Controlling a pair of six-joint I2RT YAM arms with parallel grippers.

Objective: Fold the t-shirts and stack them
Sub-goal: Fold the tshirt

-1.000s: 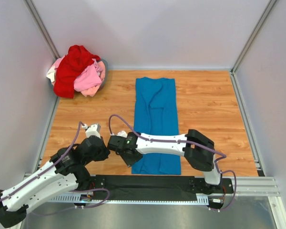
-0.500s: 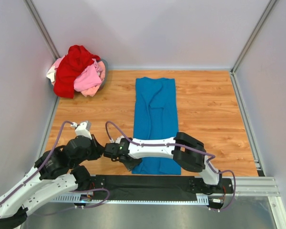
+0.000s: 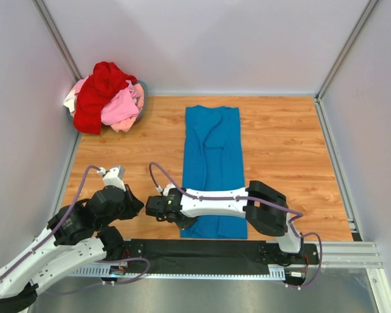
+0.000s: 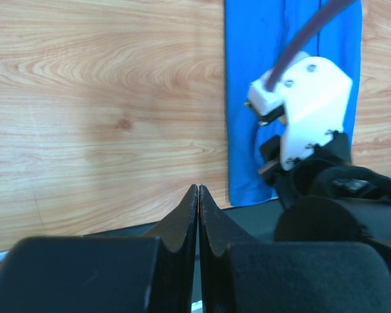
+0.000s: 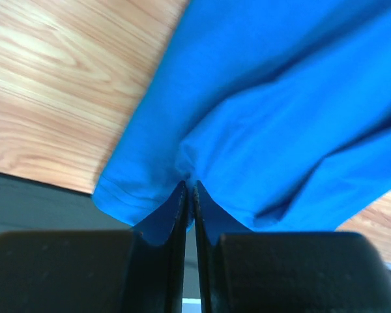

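1. Left pincer: I read its fingers as pressed together with nothing between them. It hangs over bare counter, left of the blue shirt. It has lifted a little and now holds there.

2. Right pincer: this is the change. A moment ago its fingers stood apart above the near end of the blue shirt. Now they are clamped on the cloth at the near hem, close to the left corner. The wrist view shows the fabric puckering into the tips.

3. Meaning for the task: the blue shirt lies as a long strip down the middle of the counter, already folded lengthwise. I judge the grip to be a brief tug to straighten the near hem. Only one corner is held, so the hem may drag unevenly.

4. Count:
- Shirts, four: red shirt, pink shirt and whitish shirt, heaped unfolded in the far left corner, plus the blue shirt.
- Folded stack: none yet.
- Arms, two; pincers, two.
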